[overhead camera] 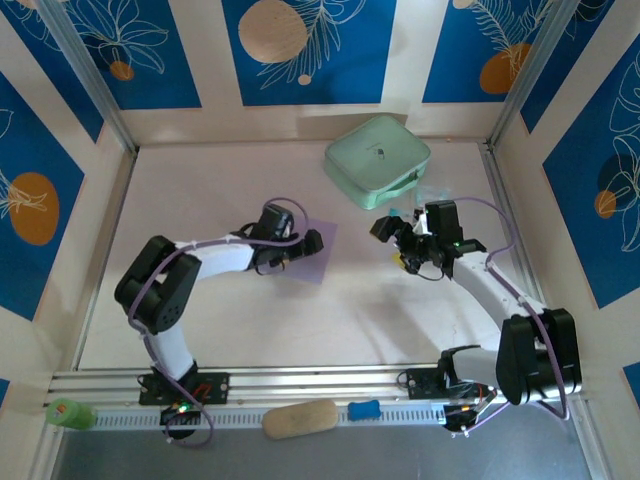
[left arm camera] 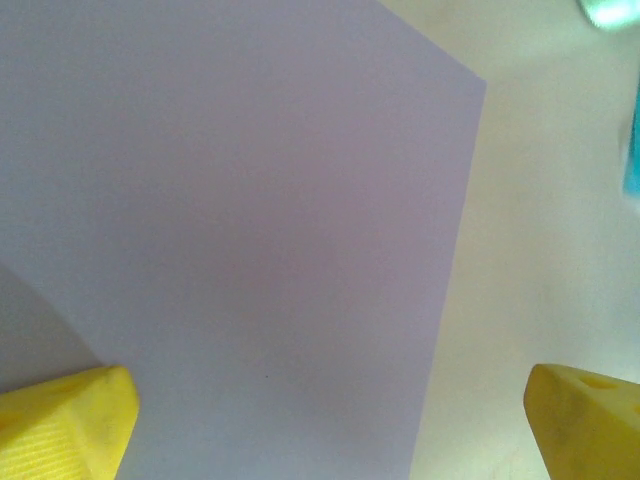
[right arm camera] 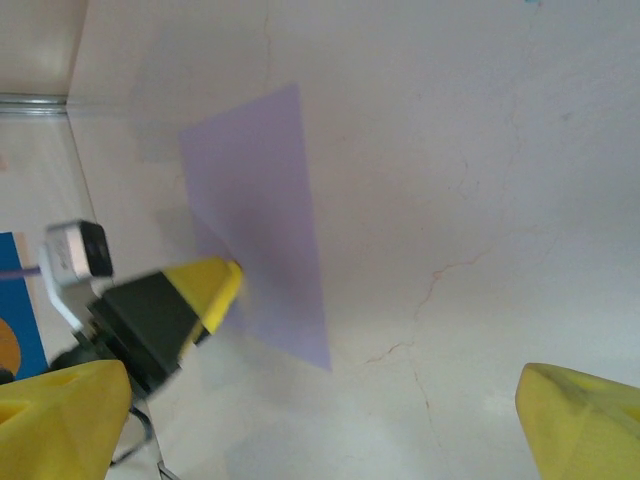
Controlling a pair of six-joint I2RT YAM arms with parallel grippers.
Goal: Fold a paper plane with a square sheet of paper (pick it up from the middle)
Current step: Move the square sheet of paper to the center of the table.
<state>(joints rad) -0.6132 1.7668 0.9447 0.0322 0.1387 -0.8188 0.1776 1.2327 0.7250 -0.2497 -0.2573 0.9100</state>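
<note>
- Paper: we see the square sheet of paper (overhead camera: pixel 320 258) lying flat and unfolded on the pale table (overhead camera: pixel 200 200), near its middle, with its left part hidden under the left gripper (overhead camera: pixel 303 250) in the top view.
- The sheet is plain lavender on the side we see, and we find no print on it in the left wrist view (left arm camera: pixel 250 220) or the right wrist view (right arm camera: pixel 260 230).
- In its own wrist view the left gripper (left arm camera: pixel 325 425) has its jaws spread wide. One yellow fingertip (left arm camera: pixel 60 420) is over the sheet and the other is over bare table past the sheet's edge. We cannot tell whether either touches.
- The right wrist view shows a yellow finger (right arm camera: pixel 210 285) of that left gripper at the sheet's near edge.
- The right gripper (overhead camera: pixel 392 245) sits apart from the sheet, to its right. Its jaws (right arm camera: pixel 320 430) gape and hold nothing.
- A mint-green case (overhead camera: pixel 378 158) rests at the far side of the table. Its lid carries a small dark mark, too small for us to read.
- The blue wall panels (overhead camera: pixel 150 50) bear white leaf drawings and orange discs.
</note>
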